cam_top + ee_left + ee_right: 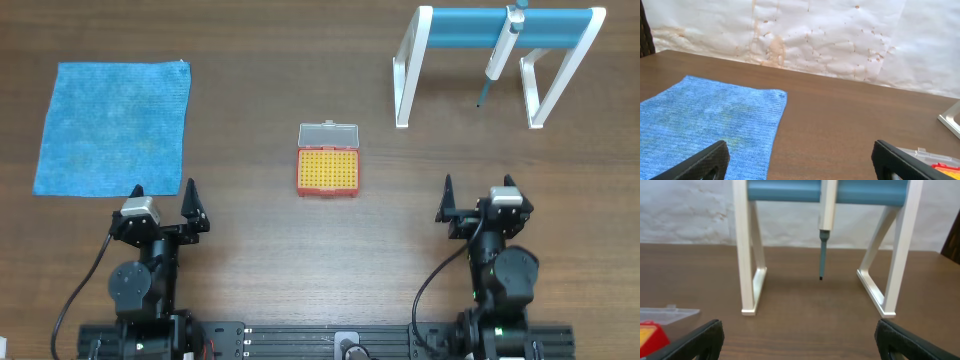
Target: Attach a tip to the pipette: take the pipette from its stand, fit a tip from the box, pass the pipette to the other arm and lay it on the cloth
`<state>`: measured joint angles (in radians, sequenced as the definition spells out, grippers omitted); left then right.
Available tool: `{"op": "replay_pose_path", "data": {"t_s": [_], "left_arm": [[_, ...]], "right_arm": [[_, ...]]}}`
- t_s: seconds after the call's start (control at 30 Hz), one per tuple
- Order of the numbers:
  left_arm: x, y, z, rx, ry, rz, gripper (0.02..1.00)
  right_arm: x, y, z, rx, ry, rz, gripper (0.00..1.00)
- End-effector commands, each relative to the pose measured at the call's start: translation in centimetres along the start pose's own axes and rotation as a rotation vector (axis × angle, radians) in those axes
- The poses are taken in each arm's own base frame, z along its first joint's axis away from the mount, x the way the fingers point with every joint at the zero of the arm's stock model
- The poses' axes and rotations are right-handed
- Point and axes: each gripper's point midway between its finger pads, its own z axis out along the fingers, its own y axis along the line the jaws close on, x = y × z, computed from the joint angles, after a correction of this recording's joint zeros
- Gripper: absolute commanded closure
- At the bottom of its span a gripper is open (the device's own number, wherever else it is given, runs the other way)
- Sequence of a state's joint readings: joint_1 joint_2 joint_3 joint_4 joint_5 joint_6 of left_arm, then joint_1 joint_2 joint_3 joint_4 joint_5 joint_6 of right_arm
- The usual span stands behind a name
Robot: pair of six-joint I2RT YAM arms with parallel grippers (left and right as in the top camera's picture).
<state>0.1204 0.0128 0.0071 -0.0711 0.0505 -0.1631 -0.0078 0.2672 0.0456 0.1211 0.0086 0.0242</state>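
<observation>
Brown wooden table [250,90], crinkled white wall [840,35] behind, left end effector [163,190] and right end effector [478,185] both spread

I see the cloth [113,128] at the far left of the table [300,260], the box [328,160] near the middle and the stand [404,85] at the far right. The pipette [500,55] hangs on the stand, off the table. My left gripper [163,188] sits just before the cloth's near edge. My right gripper [478,185] sits before the stand, well apart.
</observation>
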Motion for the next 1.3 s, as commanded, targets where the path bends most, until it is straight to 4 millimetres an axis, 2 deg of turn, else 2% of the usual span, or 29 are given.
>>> {"op": "replay_pose_path", "data": {"t_s": [0.03,0.13,0.2,0.33,0.4,0.6,0.7,0.87,1.1,1.23,1.3], "left_arm": [[0.1,0.2,0.0,-0.01,0.001,-0.013,0.099],[0.1,0.2,0.0,-0.01,0.001,-0.013,0.099],[0.1,0.2,0.0,-0.01,0.001,-0.013,0.099],[0.1,0.2,0.0,-0.01,0.001,-0.013,0.099],[0.1,0.2,0.0,-0.01,0.001,-0.013,0.097],[0.1,0.2,0.0,-0.01,0.001,-0.013,0.099],[0.1,0.2,0.0,-0.01,0.001,-0.013,0.099],[0.1,0.2,0.0,-0.01,0.001,-0.013,0.099],[0.1,0.2,0.0,-0.01,0.001,-0.013,0.097],[0.1,0.2,0.0,-0.011,0.001,-0.013,0.099],[0.1,0.2,0.0,-0.01,0.001,-0.013,0.099]], "right_arm": [[-4.4,-2.4,2.8,0.078,-0.036,0.015,0.025],[-5.4,-3.9,6.0,0.118,-0.033,0.064,0.025],[-5.6,-4.3,8.5,0.119,-0.033,0.064,0.027],[-4.5,-4.6,13.1,0.111,0.019,0.066,0.023],[-4.0,-4.7,14.9,0.11,0.046,0.067,0.023],[-4.0,-5.0,18.8,0.102,0.052,0.067,0.023],[-3.9,-4.7,20.1,0.079,0.035,0.067,0.001],[-2.5,-4.5,21.6,0.059,0.067,0.022,0.018],[-3.2,-4.9,22.5,0.064,0.051,-0.001,0.02],[-3.2,-5.1,22.5,0.069,0.052,-0.014,0.075],[-3.2,-5.1,22.5,0.069,0.052,-0.013,0.154]]}}
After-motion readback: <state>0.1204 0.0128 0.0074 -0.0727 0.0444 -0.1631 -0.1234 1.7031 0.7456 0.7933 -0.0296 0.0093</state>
